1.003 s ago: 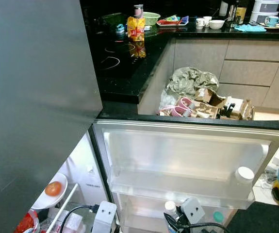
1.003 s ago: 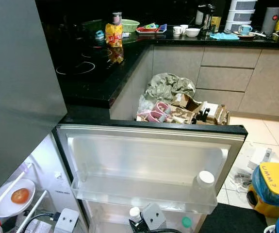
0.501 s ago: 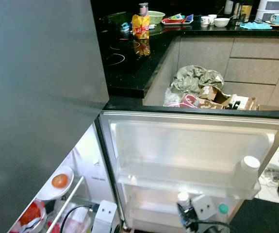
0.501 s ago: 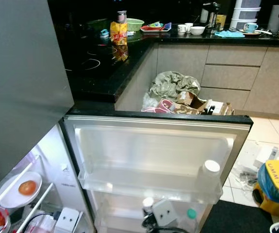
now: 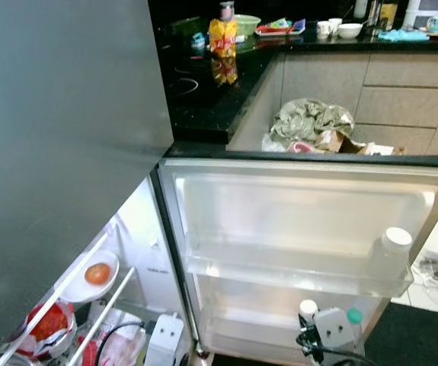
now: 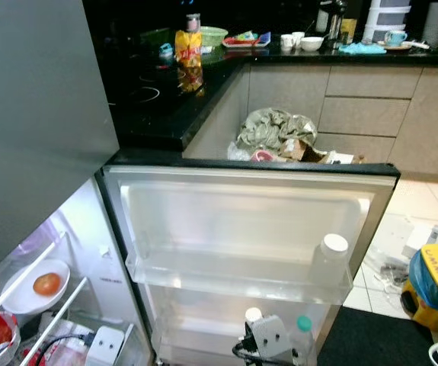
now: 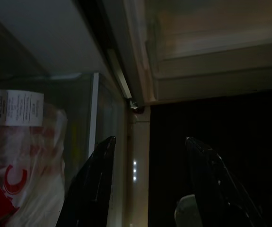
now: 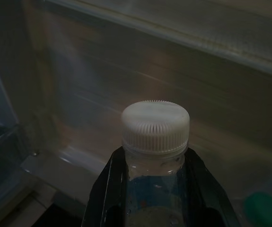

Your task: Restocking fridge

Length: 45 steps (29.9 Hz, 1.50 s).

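The fridge door (image 5: 302,221) is standing open, and three bottles are showing at it. One white-capped bottle (image 5: 391,252) is sitting at the right end of the upper door shelf (image 5: 279,276). A green-capped bottle (image 6: 303,333) is standing in the lower door shelf. The third, a water bottle (image 8: 155,156) with a white ribbed cap, is being gripped by the right gripper (image 8: 152,189), its two fingers pressing the neck from both sides just in front of that lower shelf. The left gripper (image 7: 147,184) is hanging low by the fridge's edge, fingers spread apart and holding nothing. Inside the fridge, one tomato (image 5: 97,273) is lying on a white plate (image 5: 74,286). The bottle bodies are mostly hidden. The table (image 5: 203,99) behind is carrying one yellow packet (image 5: 222,38).
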Tool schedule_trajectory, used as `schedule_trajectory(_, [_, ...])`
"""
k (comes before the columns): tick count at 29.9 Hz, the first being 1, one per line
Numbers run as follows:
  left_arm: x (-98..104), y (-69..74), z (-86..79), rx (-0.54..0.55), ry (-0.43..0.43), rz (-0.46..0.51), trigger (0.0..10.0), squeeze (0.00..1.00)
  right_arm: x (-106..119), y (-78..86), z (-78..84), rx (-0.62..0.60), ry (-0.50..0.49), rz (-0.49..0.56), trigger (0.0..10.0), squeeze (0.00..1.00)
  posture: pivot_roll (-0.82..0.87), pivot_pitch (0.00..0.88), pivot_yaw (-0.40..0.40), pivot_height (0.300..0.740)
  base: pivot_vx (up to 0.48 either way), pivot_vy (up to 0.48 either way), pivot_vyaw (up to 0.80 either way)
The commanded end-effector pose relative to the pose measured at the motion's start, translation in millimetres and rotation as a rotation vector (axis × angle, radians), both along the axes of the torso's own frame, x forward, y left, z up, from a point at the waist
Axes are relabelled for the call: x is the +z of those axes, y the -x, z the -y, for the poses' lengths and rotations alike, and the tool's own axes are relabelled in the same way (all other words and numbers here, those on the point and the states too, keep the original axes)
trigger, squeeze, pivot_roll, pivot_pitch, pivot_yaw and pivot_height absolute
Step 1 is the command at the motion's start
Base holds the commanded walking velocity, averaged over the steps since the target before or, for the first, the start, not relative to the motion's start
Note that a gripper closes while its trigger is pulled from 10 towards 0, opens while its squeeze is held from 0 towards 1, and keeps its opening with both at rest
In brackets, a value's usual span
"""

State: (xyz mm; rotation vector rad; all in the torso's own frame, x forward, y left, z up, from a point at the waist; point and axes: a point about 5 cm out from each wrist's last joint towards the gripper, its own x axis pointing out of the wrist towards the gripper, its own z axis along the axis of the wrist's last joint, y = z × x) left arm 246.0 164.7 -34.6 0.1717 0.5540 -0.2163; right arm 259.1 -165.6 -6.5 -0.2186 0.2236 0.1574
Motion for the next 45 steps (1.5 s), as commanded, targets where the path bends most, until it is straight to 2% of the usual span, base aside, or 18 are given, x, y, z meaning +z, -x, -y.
schedule_trajectory(1, [-1.5, 3.3, -8.3, -0.002, -0.025, -0.010, 10.0, 0.00, -0.6, 0.9, -1.1, -0.013, 0.001, 0.008, 10.0, 0.00, -0.02, 0.128, 0.063, 0.656, 0.000, 0.000, 0.00])
schedule_trajectory(8, [-0.7, 3.0, -12.1, -0.002, -0.034, -0.007, 10.0, 0.00, 1.1, -0.7, -2.1, -0.035, -0.016, 0.025, 10.0, 0.00, -0.01, 0.132, 0.066, 0.626, 0.000, 0.000, 0.00])
schedule_trajectory(14, [-0.2, 3.3, -13.8, -0.003, -0.038, -0.004, 10.0, 0.00, 4.9, -3.4, -1.9, -0.047, -0.040, 0.052, 10.0, 0.00, 0.00, 0.135, 0.069, 0.621, 0.000, 0.000, 0.00])
schedule_trajectory(20, [-0.1, 4.3, -15.0, -0.007, -0.040, -0.003, 10.0, 0.00, 19.5, -5.9, 2.1, -0.033, -0.094, 0.178, 10.0, 0.00, 0.01, 0.142, 0.074, 0.621, 0.000, 0.000, 0.00])
schedule_trajectory(23, [-0.3, 4.9, -15.5, -0.009, -0.040, -0.003, 10.0, 0.00, 26.9, -8.4, 4.9, -0.019, -0.148, 0.223, 10.0, 0.00, 0.01, 0.143, 0.075, 0.621, 0.000, 0.000, 0.00])
schedule_trajectory(29, [-0.6, 5.9, -16.0, -0.012, -0.041, -0.005, 10.0, 0.00, 39.3, -12.2, 7.6, 0.006, -0.195, 0.308, 10.0, 0.00, 0.01, 0.147, 0.078, 0.621, 0.000, 0.000, 0.00])
schedule_trajectory(35, [-0.6, 6.6, -17.5, -0.017, -0.042, -0.007, 10.0, 0.00, 50.8, -17.6, 13.9, 0.015, -0.191, 0.375, 10.0, 0.00, 0.01, 0.148, 0.083, 0.621, 0.000, 0.000, 0.00])
schedule_trajectory(41, [-0.6, 7.1, -18.0, -0.023, -0.045, -0.009, 10.0, 0.00, 55.1, -19.7, 18.4, 0.020, -0.199, 0.395, 10.0, 0.00, 0.01, 0.151, 0.088, 0.621, 0.000, 0.000, 0.00])
schedule_trajectory(45, [4.9, 2.9, -21.3, -0.032, -0.054, 0.019, 10.0, 0.00, 49.6, -17.8, 23.9, 0.009, -0.197, 0.360, 10.0, 0.00, 0.05, 0.182, 0.106, 0.621, 0.000, 0.000, 0.00])
